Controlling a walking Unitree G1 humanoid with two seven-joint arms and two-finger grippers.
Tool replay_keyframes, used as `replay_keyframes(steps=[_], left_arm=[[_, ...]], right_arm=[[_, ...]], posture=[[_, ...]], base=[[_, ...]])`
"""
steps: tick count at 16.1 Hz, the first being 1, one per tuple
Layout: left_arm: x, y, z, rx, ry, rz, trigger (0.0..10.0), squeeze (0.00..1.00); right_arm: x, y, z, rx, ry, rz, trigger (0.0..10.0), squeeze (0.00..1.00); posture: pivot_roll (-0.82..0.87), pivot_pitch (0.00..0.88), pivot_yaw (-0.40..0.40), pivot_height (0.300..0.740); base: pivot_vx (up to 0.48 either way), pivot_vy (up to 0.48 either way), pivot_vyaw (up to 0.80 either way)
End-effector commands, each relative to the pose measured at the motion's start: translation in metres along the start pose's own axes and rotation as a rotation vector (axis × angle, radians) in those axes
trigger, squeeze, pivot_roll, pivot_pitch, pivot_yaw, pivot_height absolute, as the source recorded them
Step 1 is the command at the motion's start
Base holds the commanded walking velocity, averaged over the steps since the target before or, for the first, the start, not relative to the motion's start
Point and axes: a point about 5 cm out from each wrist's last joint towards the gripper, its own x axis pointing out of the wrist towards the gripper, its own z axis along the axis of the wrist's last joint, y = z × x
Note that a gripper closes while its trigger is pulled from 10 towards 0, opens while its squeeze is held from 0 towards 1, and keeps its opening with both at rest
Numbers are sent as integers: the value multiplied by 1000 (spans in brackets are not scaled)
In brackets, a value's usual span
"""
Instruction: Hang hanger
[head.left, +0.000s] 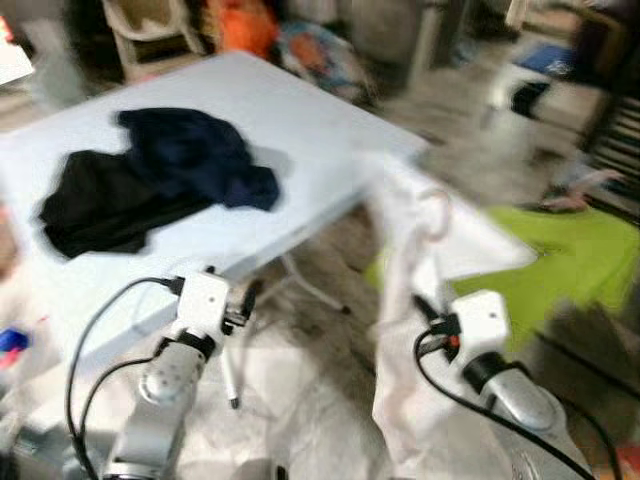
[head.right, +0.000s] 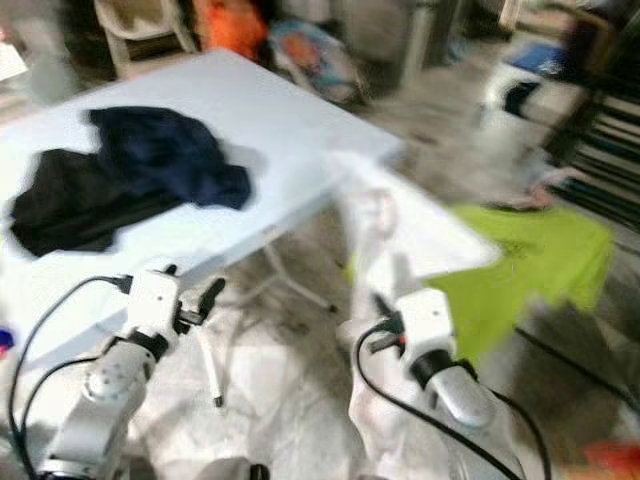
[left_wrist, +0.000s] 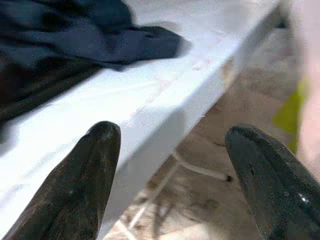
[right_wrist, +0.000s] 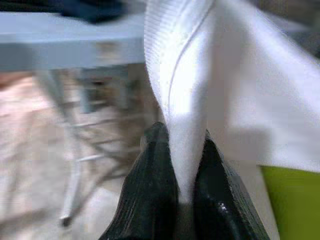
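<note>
My right gripper (right_wrist: 183, 145) is shut on a white garment (head.left: 430, 250) that hangs from it, beside the white table's (head.left: 300, 110) right corner. A pale hanger hook (head.left: 436, 212) shows at the garment's top, blurred. The garment drapes down beside my right arm to the floor. My left gripper (left_wrist: 172, 145) stands open, with nothing between its fingers, just below the table's front edge (left_wrist: 165, 110). A dark navy garment (head.left: 195, 155) and a black one (head.left: 100, 200) lie crumpled on the tabletop.
A bright green cloth (head.left: 570, 260) lies on the floor to the right. The table's thin white legs (head.left: 310, 285) stand between my arms. Chairs, an orange item (head.left: 243, 25) and clutter crowd the far side; a white stool (head.left: 520, 85) stands at the back right.
</note>
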Motion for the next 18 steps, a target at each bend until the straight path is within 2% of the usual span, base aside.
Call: replay_keyframes(steps=[1, 5, 10, 18], left_arm=[[3, -6, 3, 9, -10, -34, 10000, 0], [6, -8, 2, 7, -4, -72, 10000, 0], [8, -12, 2, 16, -11, -68, 10000, 0], [9, -15, 1, 19, -7, -84, 10000, 0]], right_arm=[[0, 2, 13, -33, -42, 75, 10000, 0], [-2, 4, 15, -68, -26, 189, 10000, 0], [-5, 0, 12, -59, -13, 170, 10000, 0], [-3, -14, 9, -35, 2, 39, 10000, 0]], posture=[[-85, 0, 49, 740], [-84, 0, 48, 740], [-90, 0, 49, 740], [-94, 0, 50, 740]], base=[[0, 0, 800], [0, 0, 800], [0, 0, 688], [-255, 0, 0]])
